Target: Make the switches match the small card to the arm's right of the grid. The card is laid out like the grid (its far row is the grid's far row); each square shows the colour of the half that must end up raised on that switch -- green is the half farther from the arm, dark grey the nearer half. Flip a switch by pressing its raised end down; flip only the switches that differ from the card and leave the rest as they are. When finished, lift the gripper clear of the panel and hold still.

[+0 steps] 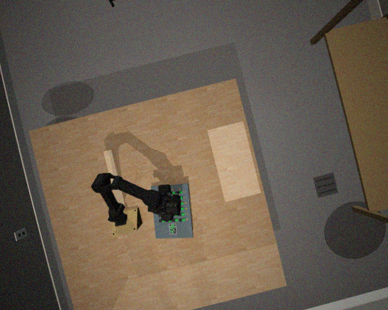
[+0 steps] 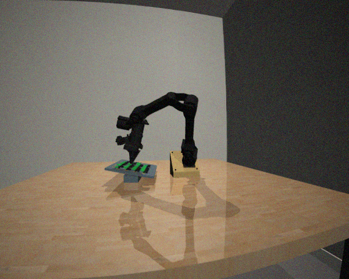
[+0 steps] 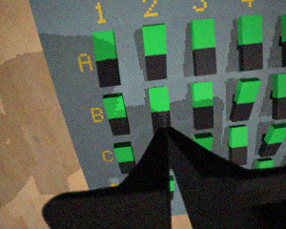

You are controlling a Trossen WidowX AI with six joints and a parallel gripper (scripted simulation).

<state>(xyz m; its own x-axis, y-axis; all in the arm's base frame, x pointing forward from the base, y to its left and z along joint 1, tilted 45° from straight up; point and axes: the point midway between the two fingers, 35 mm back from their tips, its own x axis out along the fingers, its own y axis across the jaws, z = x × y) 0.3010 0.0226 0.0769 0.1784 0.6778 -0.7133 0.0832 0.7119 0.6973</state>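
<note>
Hovering my gripper (image 3: 164,133) with its fingers clenched on nothing, I have the tip right at the dark near half of the switch in row B, column 2 (image 3: 159,106), which lies straight ahead of and just beneath it. That switch's long axis runs away from the arm, green half beyond. The grey panel (image 2: 111,168) sits on the wooden table (image 2: 259,210) just in front of the arm's base (image 2: 176,171). I think the tip is touching, but contact is hard to confirm. The card (image 1: 172,228) is too small to read, and my fingers hide the nearer rows.
</note>
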